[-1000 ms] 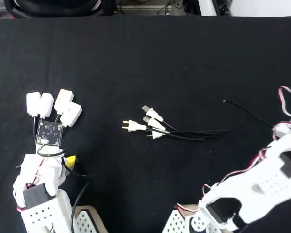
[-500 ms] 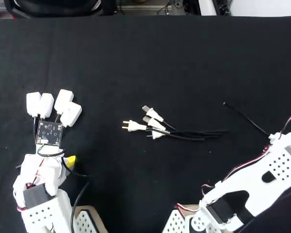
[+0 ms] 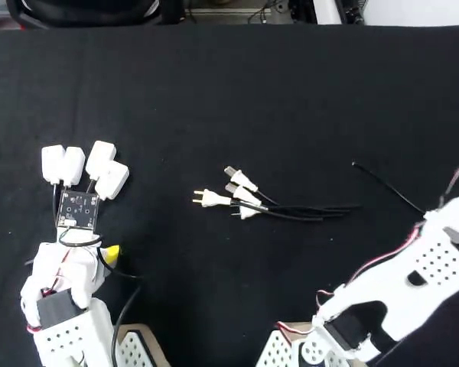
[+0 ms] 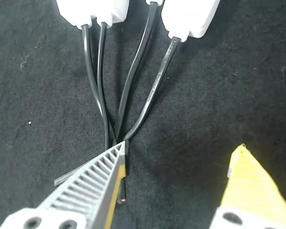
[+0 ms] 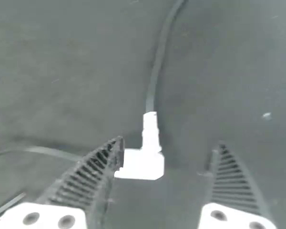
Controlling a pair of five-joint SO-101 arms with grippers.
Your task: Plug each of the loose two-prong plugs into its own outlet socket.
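The left fingers (image 4: 93,186) stand wide apart and hold nothing, low over the black surface (image 3: 291,92). Between them run the black cords (image 4: 133,81) of the outlet sockets (image 3: 101,159), gathering just off the tip of the pale finger. The sockets themselves lie just beyond the fingertips. This looks like a bracing post — set to pin the cords so the sockets do not slide when a plug is pushed in, though nothing is clamped yet.

The right fingers (image 5: 86,176) are also spread wide and empty. One white plug (image 5: 143,160) lies on the surface between them, nearer one finger than the other, and its lead (image 5: 157,71) runs away ahead of the tips — the fingers have let go and risen clear of it, I judge.

The other loose plugs (image 3: 233,195) lie bunched well apart from both pairs of fingers, prongs toward the sockets' side. No plug is seated yet.
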